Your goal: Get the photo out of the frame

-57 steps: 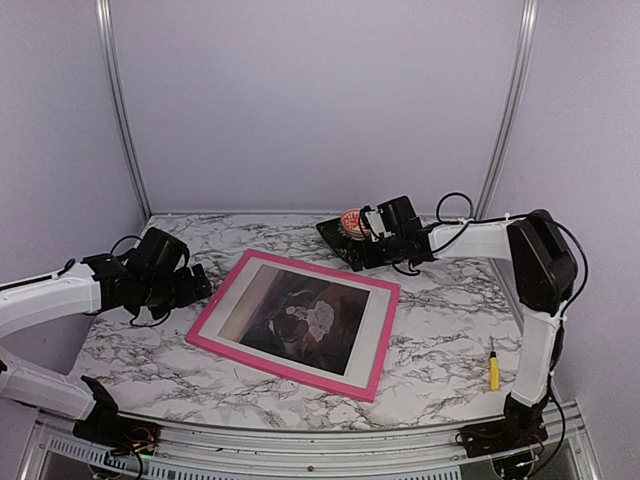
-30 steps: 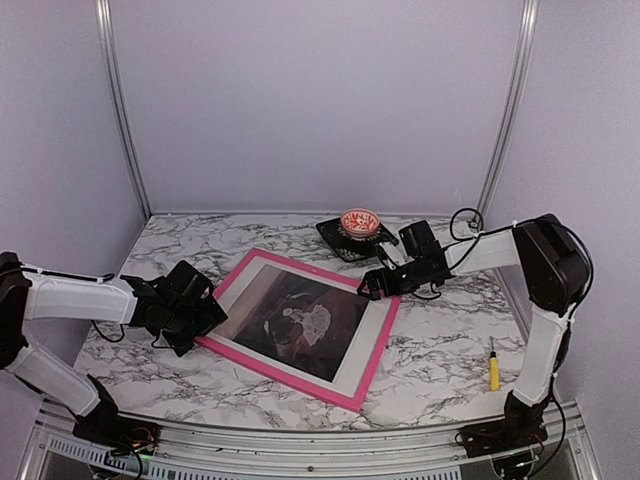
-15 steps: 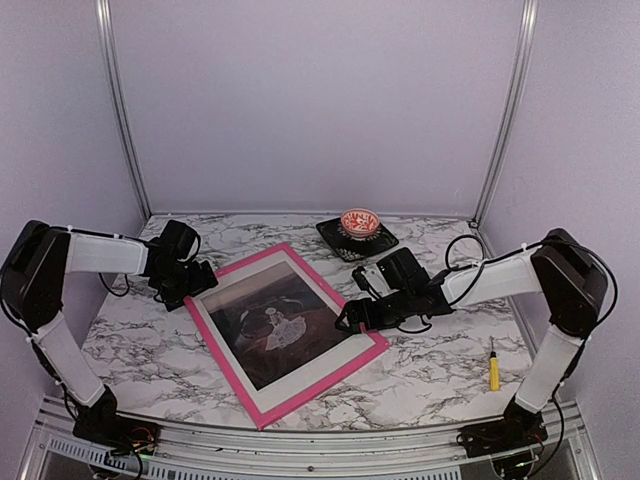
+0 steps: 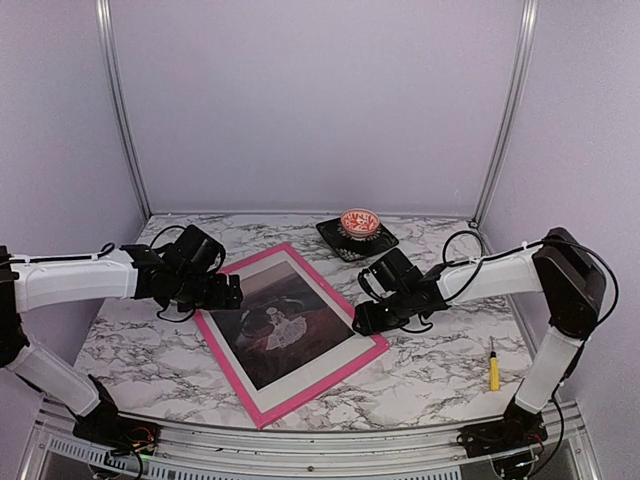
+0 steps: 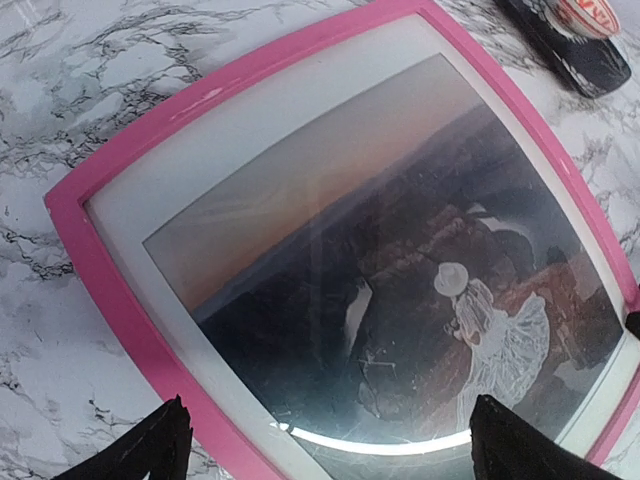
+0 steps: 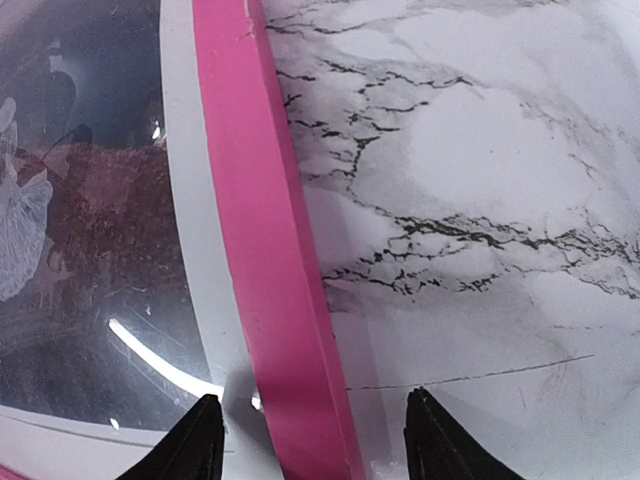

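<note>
The frame (image 4: 226, 365), large with a bright pink border, lies flat and askew on the marble table. The photo (image 4: 275, 325) sits inside it under glass: a dark reddish scene with a small white figure. My left gripper (image 4: 225, 295) hovers wide open over the frame's far-left part. In the left wrist view (image 5: 335, 455) its tips span the photo (image 5: 400, 280) and the pink border (image 5: 110, 290). My right gripper (image 4: 362, 318) is at the frame's right edge. The right wrist view (image 6: 315, 440) shows its jaws apart, astride the pink border (image 6: 260, 230), beside the photo (image 6: 90, 200).
A red-and-white bowl (image 4: 358, 220) sits on a black tray (image 4: 340, 243) at the back, just past the frame's far corner. The tray's edge (image 5: 580, 55) shows in the left wrist view. A yellow screwdriver (image 4: 492, 368) lies near the right arm's base.
The frame was turned on the table and now lies still. The left gripper has moved right, over the frame's left part. The right gripper's jaws have narrowed around the pink right edge.
</note>
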### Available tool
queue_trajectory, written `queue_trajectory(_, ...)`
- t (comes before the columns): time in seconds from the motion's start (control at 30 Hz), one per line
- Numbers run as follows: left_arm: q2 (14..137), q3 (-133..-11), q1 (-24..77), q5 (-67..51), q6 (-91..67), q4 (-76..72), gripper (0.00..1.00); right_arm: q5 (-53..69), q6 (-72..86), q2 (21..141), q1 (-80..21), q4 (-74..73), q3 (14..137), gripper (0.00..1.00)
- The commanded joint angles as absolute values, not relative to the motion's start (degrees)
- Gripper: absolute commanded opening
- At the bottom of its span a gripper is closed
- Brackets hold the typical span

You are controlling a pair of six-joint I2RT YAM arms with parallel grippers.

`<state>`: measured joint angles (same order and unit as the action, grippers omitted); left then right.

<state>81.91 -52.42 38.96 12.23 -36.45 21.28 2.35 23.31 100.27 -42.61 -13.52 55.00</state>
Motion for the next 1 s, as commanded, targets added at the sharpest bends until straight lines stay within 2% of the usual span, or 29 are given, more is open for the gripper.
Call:
queue_trajectory(0.0, 81.2, -54.6, 47.8, 21.7, -33.6, 26.9, 0.99, -2.6, 22.3, 100.9, -44.6, -18.3, 57.8, 0.55)
queue_trajectory(0.3, 87.9, -61.1, 67.6, 34.0, -32.0, 28.2, 0.99, -4.4, 21.9, 103.1, -44.6, -19.8, 59.1, 0.33)
queue_trajectory(0.6, 105.1, -74.0, 83.2, 43.9, -28.3, 32.1, 0.99, -6.7, 23.7, 103.9, -45.0, -25.0, 62.5, 0.09)
queue_trajectory(0.97, 124.5, -89.5, 90.5, 56.8, -21.7, 40.0, 0.99, -7.5, 26.1, 104.1, -46.8, -35.0, 71.5, 0.05)
